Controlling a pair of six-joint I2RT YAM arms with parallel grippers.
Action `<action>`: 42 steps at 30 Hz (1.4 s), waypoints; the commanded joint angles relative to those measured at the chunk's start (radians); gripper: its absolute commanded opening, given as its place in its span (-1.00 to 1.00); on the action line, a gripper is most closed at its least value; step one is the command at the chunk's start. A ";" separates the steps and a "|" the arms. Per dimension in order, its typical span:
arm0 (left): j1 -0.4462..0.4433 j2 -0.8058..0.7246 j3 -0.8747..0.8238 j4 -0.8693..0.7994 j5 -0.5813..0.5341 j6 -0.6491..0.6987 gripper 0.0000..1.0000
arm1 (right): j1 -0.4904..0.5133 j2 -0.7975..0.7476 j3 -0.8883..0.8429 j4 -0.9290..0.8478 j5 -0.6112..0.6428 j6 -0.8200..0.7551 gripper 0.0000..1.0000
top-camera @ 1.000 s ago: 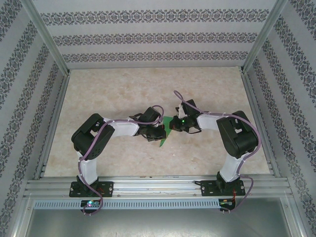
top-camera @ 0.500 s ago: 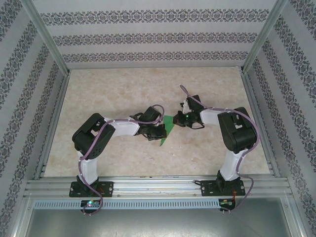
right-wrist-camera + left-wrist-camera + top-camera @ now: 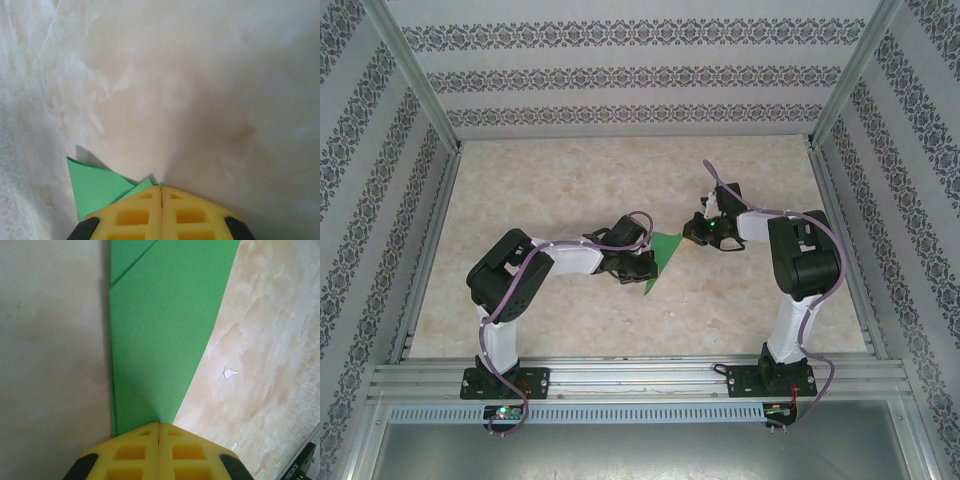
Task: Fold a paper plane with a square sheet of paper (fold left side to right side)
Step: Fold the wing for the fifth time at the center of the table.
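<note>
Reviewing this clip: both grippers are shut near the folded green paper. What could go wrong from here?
1. The left gripper, shut, rests its tips on the narrow end of the folded green paper; dragging sideways could slide it over the smooth table and skew the crease.
2. The right gripper, also shut, sits right beside a paper corner; a small move might snag and lift that flap.
</note>
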 commanded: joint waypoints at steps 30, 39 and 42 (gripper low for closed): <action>0.009 0.051 -0.068 -0.175 -0.056 0.017 -1.00 | 0.247 -0.121 -0.233 0.168 0.002 0.269 -0.90; 0.017 -0.041 -0.015 -0.164 0.002 0.032 -0.90 | 0.246 -0.060 -0.243 0.063 0.032 0.231 -1.00; 0.020 -0.084 0.012 -0.178 0.016 0.036 -0.85 | 0.245 -0.050 -0.242 0.048 0.042 0.217 -1.00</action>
